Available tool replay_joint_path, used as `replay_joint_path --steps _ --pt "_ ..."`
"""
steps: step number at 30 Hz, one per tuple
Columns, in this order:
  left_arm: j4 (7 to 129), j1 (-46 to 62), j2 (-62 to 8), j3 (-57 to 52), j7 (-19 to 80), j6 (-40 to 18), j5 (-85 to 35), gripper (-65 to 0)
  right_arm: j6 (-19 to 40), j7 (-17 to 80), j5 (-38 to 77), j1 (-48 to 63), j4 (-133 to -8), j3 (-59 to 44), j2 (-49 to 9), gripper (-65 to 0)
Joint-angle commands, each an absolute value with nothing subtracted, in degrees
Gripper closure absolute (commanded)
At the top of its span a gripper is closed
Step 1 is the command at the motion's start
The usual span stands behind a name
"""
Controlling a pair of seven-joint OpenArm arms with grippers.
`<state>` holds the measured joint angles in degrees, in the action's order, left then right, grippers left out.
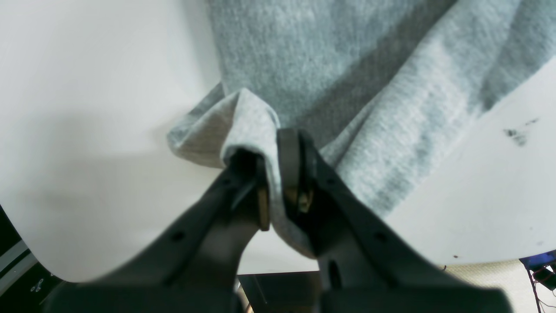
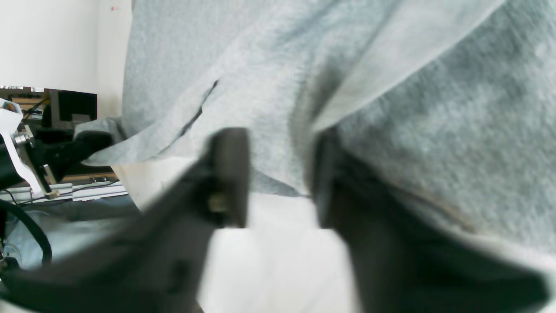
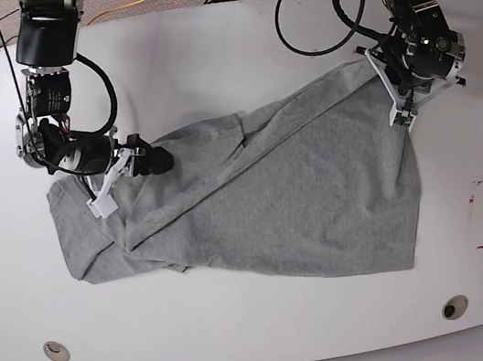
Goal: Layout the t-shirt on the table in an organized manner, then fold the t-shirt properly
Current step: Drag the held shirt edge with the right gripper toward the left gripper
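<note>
Right wrist view: the t-shirt (image 2: 391, 108) ran off the top and right edges, and the right gripper (image 2: 278, 178) was blurred, so any grip between its jaws could not be told. Base view: the shirt's lettering was hidden.

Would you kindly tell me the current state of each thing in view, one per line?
T-shirt: partly spread, left side bunched and folded over itself.
Left gripper: shut on a pinched fold of the t-shirt.
Right gripper: jaws apart, straddling the t-shirt's edge.
Table: bearing the t-shirt.
</note>
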<state>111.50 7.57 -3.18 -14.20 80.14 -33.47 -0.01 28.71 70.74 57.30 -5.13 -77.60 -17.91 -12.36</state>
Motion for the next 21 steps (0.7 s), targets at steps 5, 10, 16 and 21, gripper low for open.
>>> replay_joint_path --steps 5,10,16,21 --pt "112.40 6.81 -3.47 -14.29 80.00 -33.45 -0.04 0.0 29.32 70.11 59.03 -6.55 -78.81 -17.98 -12.97 -0.8" --pt "112.40 6.81 -3.47 -14.29 80.00 -33.45 -0.04 0.0 29.41 70.11 59.03 -6.37 -78.99 -17.98 -13.32 0.0" --pt "112.40 6.73 -3.47 -14.29 80.00 -33.45 -0.04 0.0 29.41 70.11 59.03 -4.97 -82.42 -18.07 -13.58 0.0" --pt "112.40 6.81 -3.47 -14.29 80.00 -33.45 -0.04 0.0 28.88 70.11 58.68 -4.97 -82.15 -18.07 -13.58 -0.2"
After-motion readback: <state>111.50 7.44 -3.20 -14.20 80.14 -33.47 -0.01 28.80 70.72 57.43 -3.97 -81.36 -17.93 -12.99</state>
